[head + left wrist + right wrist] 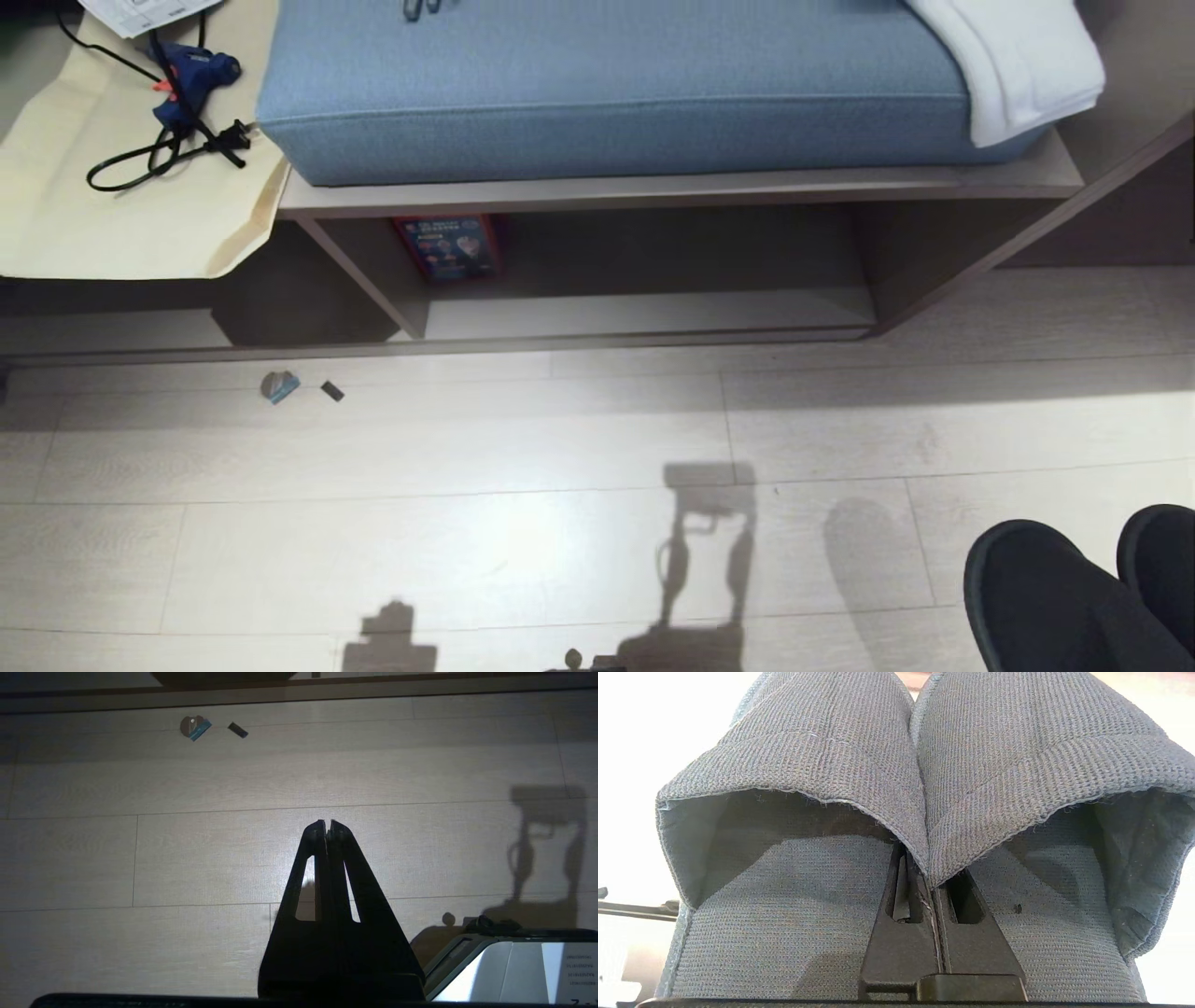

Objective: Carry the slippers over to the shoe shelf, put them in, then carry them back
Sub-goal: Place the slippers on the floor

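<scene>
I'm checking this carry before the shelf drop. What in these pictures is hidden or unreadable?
- Slippers, head view: heels cut off by the frame's corner.
- Right tool, right wrist view: fingertips buried between the slippers' inner edges.
- Shoe shelf, head view: its back lost in shadow.
- Boxed item inside it: print too small to read.

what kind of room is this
Likely a hotel room or home entryway: a bench with a blue cushion over a low shoe shelf, wood-look plank floor, and cloth slippers.
</scene>
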